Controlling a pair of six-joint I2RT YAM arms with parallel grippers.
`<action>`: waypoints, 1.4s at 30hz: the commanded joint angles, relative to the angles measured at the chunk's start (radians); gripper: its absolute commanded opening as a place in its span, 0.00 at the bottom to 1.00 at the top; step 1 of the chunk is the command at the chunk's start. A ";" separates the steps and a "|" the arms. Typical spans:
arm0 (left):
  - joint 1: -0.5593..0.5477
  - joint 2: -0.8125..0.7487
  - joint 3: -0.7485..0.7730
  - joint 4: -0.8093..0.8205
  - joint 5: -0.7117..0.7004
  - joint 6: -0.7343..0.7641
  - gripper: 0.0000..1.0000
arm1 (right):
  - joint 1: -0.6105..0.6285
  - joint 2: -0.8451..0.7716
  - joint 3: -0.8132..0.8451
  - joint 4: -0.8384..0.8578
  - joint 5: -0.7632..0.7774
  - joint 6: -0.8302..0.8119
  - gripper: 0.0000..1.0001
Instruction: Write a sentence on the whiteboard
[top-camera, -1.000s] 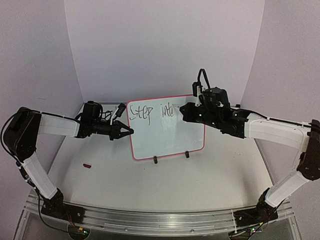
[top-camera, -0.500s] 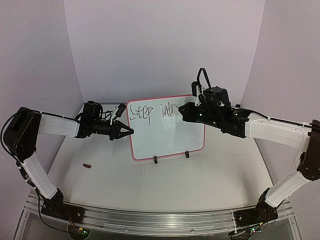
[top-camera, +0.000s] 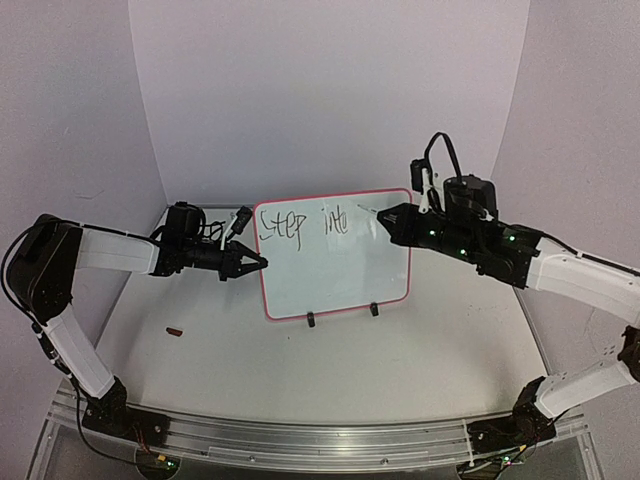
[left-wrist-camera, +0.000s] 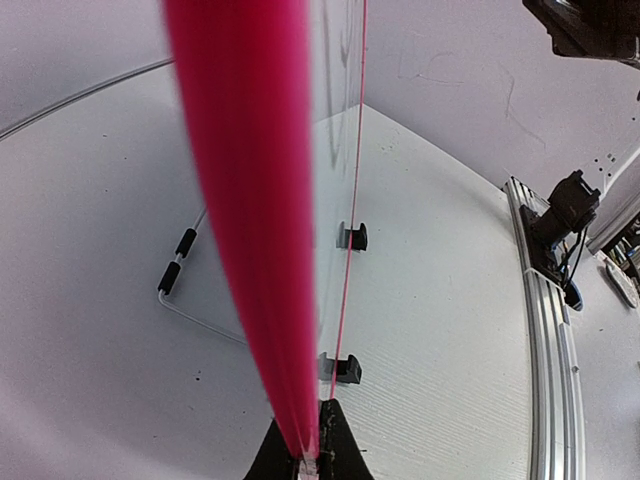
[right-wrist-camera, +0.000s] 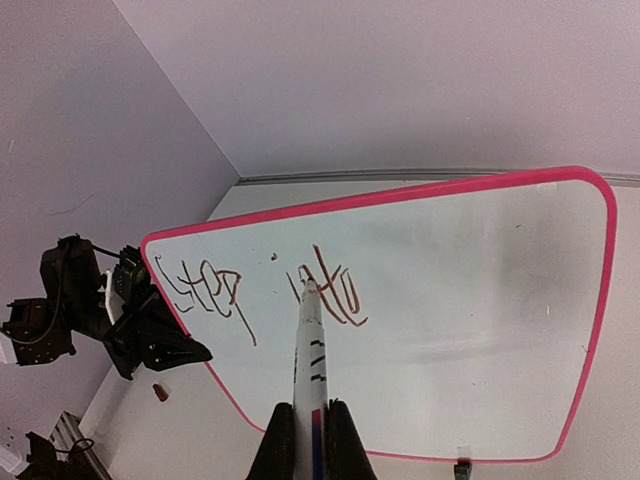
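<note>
The whiteboard (top-camera: 340, 275) stands on the tabletop (top-camera: 420, 350), edge pinched in the left gripper (top-camera: 258, 263) jaws; the right gripper (right-wrist-camera: 300, 432), jaws clamped on a marker (right-wrist-camera: 308, 340), should extend the sentence (top-camera: 305, 224) past "into" with light, level strokes.
</note>
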 joint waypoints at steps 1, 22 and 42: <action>-0.002 0.006 0.001 -0.077 -0.136 0.050 0.00 | -0.050 -0.079 -0.049 -0.036 -0.020 0.001 0.00; -0.004 0.004 -0.005 -0.078 -0.139 0.048 0.00 | 0.024 -0.086 -0.256 0.160 -0.091 -0.021 0.00; -0.005 -0.003 -0.010 -0.070 -0.140 0.045 0.00 | 0.220 0.460 0.086 0.386 -0.061 -0.038 0.00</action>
